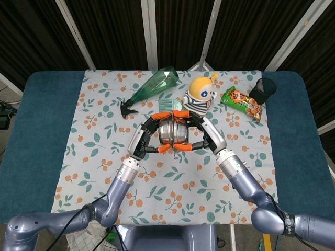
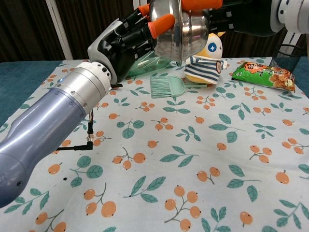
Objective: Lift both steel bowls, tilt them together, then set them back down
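Observation:
Two steel bowls are held in the air above the middle of the floral cloth, tipped on their sides with rims meeting. My left hand (image 1: 145, 140) grips the left steel bowl (image 1: 167, 133) with orange-tipped fingers over its rim. My right hand (image 1: 207, 137) grips the right steel bowl (image 1: 181, 134) from the other side. In the chest view the left bowl (image 2: 165, 23) and the right bowl (image 2: 194, 32) sit high at the top, between the left hand (image 2: 126, 37) and the right hand (image 2: 231, 17).
Behind the bowls lie a green brush (image 1: 166, 105), a green bottle (image 1: 153, 88) and a striped doll toy (image 1: 200, 95). A snack bag (image 1: 242, 102) and a black mesh cup (image 1: 262, 89) are at the back right. The cloth's near half is bare (image 2: 193, 159).

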Robot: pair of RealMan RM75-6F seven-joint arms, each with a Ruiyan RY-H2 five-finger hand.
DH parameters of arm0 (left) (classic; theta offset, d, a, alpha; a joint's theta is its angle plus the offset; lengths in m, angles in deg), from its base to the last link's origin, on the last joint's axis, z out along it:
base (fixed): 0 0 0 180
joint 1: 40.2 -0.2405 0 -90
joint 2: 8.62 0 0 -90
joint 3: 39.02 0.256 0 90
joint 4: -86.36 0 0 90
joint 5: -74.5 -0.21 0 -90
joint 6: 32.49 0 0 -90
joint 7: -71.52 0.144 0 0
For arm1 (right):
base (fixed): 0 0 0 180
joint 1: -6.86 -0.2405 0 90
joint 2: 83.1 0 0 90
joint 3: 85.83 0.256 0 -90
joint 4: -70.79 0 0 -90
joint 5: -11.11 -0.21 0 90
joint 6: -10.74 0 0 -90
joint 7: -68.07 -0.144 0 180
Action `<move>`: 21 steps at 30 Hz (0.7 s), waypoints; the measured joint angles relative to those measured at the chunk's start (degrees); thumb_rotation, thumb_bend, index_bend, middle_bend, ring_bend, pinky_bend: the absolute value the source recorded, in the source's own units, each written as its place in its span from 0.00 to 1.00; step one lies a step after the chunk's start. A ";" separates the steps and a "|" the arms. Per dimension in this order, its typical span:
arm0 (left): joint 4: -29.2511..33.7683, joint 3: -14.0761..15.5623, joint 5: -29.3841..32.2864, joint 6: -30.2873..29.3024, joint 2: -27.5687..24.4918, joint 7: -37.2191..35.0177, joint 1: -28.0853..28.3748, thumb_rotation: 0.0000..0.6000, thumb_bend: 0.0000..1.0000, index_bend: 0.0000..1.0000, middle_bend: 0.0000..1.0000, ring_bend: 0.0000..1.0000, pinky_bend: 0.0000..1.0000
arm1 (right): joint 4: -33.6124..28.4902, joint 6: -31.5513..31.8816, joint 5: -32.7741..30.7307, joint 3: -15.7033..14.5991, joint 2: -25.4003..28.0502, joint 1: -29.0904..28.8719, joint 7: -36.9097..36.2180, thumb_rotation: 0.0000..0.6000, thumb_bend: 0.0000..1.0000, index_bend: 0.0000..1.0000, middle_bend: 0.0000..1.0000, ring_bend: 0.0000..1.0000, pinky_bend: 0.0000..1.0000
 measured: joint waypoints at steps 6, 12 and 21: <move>0.70 -0.25 -0.40 -1.17 -1.67 -0.30 -0.79 1.00 0.08 0.45 0.31 0.20 0.40 | 1.90 0.54 -0.61 0.72 1.57 1.04 -0.82 1.00 0.05 0.43 0.33 0.47 0.52; 1.50 0.18 -0.32 -0.80 -1.96 0.24 -0.93 1.00 0.08 0.45 0.31 0.20 0.40 | 2.74 -0.54 -0.21 0.72 1.69 1.28 -1.85 1.00 0.05 0.43 0.33 0.47 0.52; 0.01 0.36 -0.51 -0.39 0.13 1.01 0.24 1.00 0.08 0.45 0.31 0.20 0.40 | 1.02 -1.40 1.11 0.32 1.94 1.16 -1.62 1.00 0.05 0.43 0.33 0.47 0.52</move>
